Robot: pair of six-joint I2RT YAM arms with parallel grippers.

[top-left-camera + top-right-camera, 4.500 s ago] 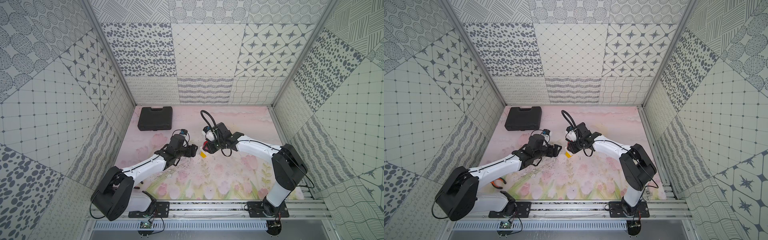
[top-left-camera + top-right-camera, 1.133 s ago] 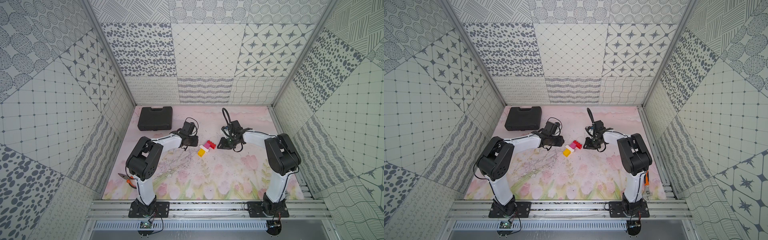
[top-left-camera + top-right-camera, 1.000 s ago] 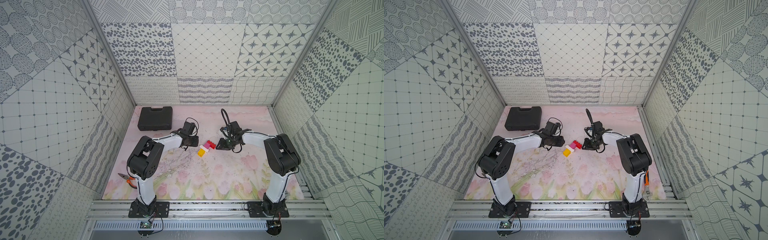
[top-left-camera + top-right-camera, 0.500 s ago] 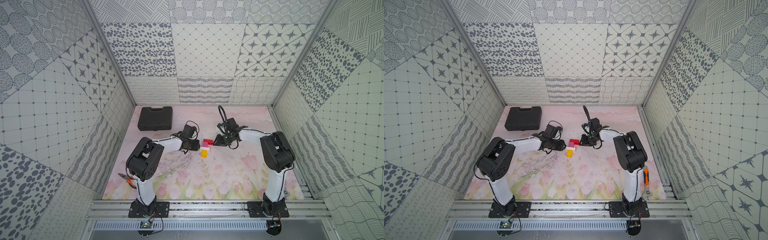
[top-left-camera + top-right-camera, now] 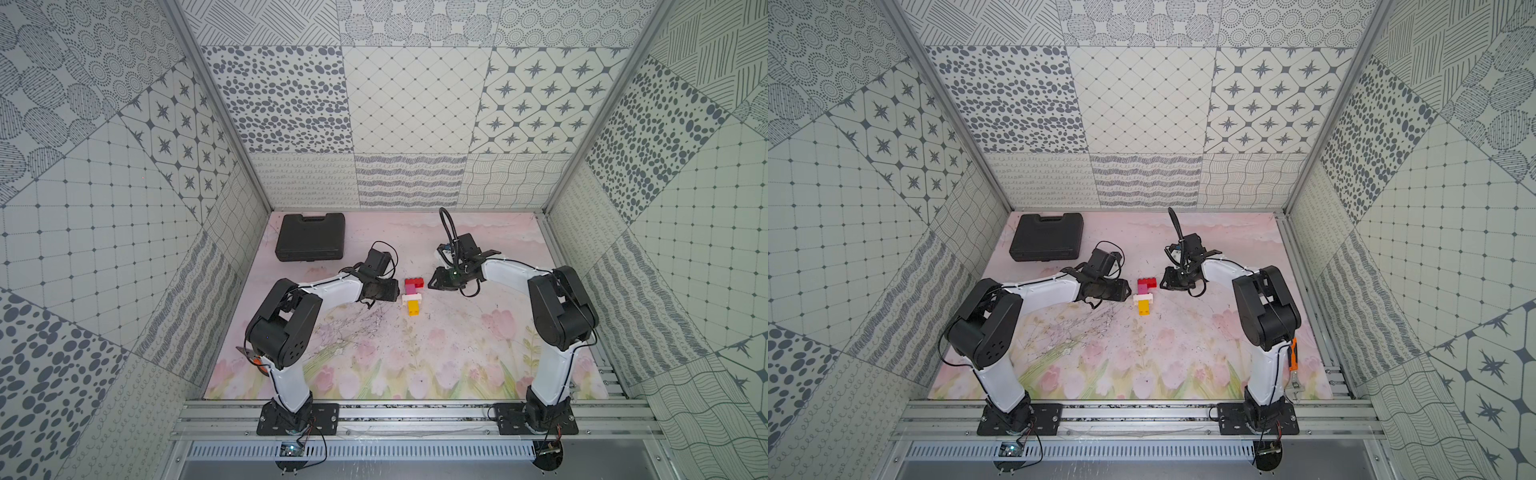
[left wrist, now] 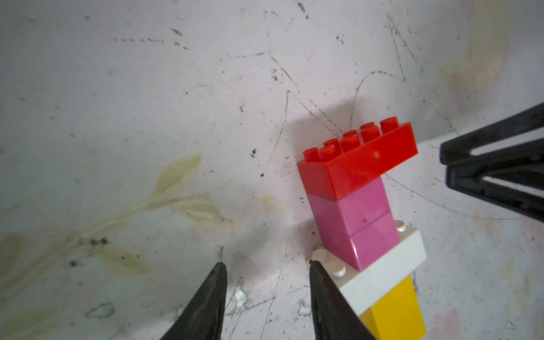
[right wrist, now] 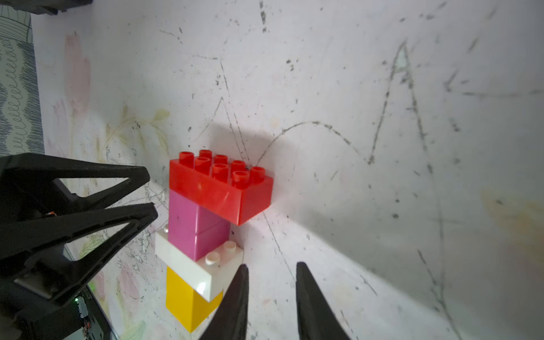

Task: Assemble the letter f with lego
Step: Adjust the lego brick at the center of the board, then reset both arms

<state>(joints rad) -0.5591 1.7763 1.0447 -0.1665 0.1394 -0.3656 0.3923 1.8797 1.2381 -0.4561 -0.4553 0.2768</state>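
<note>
Lego update: the letter f [image 5: 412, 294] is lying on the flowery mat [image 5: 415, 357] a bit below the middle of the frame in both top views, right between the two arms. The red brick [image 6: 359, 164] is at the end nearest the back wall and sticks out toward the right of the frame. Then come two pink bricks [image 6: 356, 223] for the stem, a white brick [image 6: 385, 265] crossways under them, and a yellow brick [image 6: 397, 312] at the end nearest the front rail. All five look snapped together.

The left gripper [image 5: 399, 292] is on the left of the stack, low over the mat. Its wrist view shows the fingertips a little apart with only bare mat in the gap. One tip is right by the end of the white brick, but whether it touches is hard to tell.

The right gripper [image 5: 430, 284] is just to the right of the red brick, not touching it. Seen from the left wrist camera, its two tips are a little apart with nothing between them.

A black case [image 5: 311, 243] sits in the upper left corner of the mat, well away from the bricks. In a top view an orange-handled tool [image 5: 1293, 356] peeks out behind the right arm, at the lower right of the mat.
</note>
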